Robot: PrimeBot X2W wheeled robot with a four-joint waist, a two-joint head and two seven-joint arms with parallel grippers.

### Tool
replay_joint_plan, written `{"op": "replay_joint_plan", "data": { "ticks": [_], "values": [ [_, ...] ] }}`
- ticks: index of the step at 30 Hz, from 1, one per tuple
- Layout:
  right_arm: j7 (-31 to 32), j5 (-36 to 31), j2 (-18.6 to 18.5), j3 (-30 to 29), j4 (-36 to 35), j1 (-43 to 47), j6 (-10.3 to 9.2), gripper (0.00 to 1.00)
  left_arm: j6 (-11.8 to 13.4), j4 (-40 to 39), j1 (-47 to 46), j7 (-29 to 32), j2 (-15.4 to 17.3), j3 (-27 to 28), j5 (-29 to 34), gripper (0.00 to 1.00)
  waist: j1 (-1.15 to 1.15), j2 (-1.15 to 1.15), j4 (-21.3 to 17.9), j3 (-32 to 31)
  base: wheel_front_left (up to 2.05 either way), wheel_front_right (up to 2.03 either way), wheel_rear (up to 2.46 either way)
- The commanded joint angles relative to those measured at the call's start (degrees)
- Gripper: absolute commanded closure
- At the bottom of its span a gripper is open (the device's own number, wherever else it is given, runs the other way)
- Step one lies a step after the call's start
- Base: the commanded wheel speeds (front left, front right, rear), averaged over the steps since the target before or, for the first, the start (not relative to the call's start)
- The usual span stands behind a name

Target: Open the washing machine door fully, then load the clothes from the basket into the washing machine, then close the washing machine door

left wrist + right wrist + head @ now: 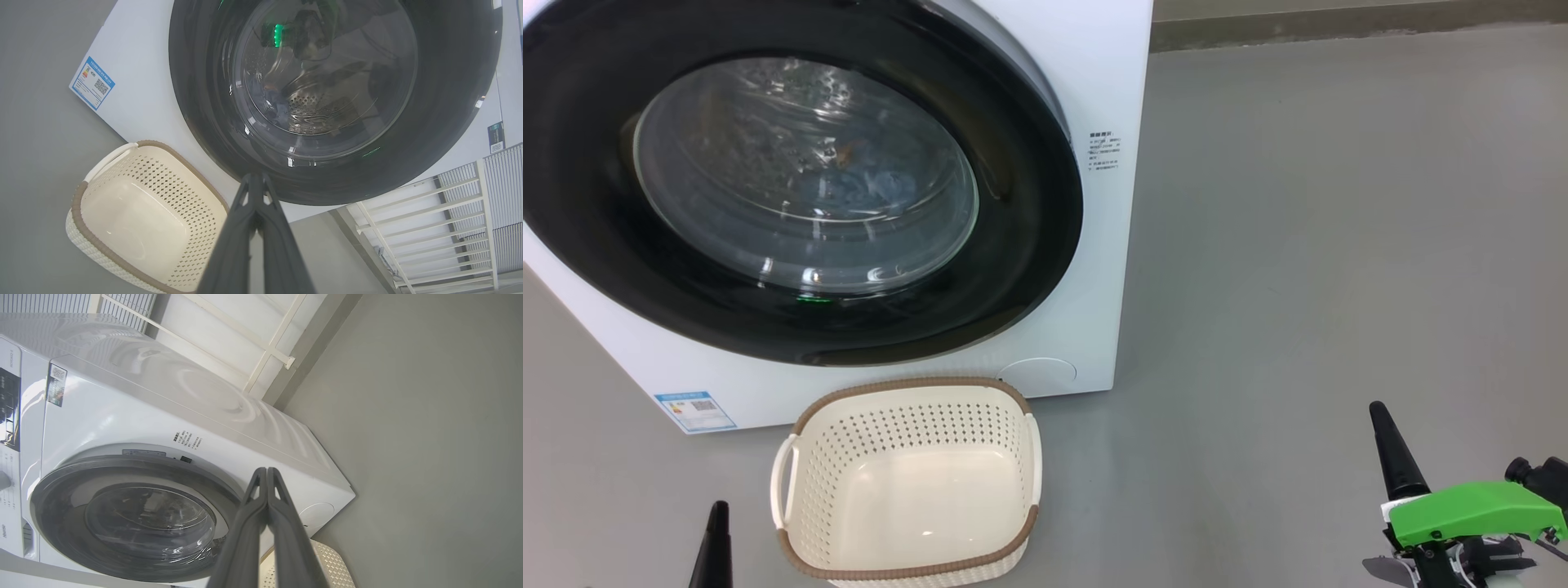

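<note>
**drum_lurker:** So where were the light blue soft fabric clothes spotted?

**rinse_rita:** Inside the big white front-loading washing machine, tbh. A blue bundle with a bit of orange on it could be made out through the bulging clear glass of the large round black-rimmed washing machine door. That door was seen lying flat against the front, so shut by the looks of it.

**drum_lurker:** And the small cream-white perforated plastic basket with the brown woven-look rim?

**rinse_rita:** It was parked upright on the grey floor just in front of the machine, below the door, with its bare cream bottom on show. A small blue label sticker was noted on the machine's lower front corner, just up and left of the basket.

**drum_lurker:** Claws?

**rinse_rita:** Both were found pinched closed, nothing gripped. The left claw was seen poking up at the bottom of the head view, just beside the basket's left handle, not touching it. In the left wrist view it was shown squeezed shut and aimed at the door's lower rim. The right claw was seen low on the right over bare floor, well apart from the basket, with a bright green plastic cover behind it.
</note>
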Motion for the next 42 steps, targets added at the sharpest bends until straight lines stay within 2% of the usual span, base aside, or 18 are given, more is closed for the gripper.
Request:
{"op": "replay_joint_plan", "data": {
  "ticks": [1,42],
  "values": [
    [0.3,1.33,-0.35,0.33,-1.82,-1.79,0.02,1.0,0.01,-1.89,-2.79,0.29,0.61,1.55,-1.2,1.0,-0.01,0.0,0.02,-0.02,0.0,0.0,0.0],
    [7.3,24.34,0.56,-3.75,-3.79,-1.97,0.01,1.0,0.02,-3.57,-5.43,7.17,-2.98,3.52,-23.32,1.0,0.0,0.0,0.68,-0.7,0.0,0.0,0.0]
  ]
}}
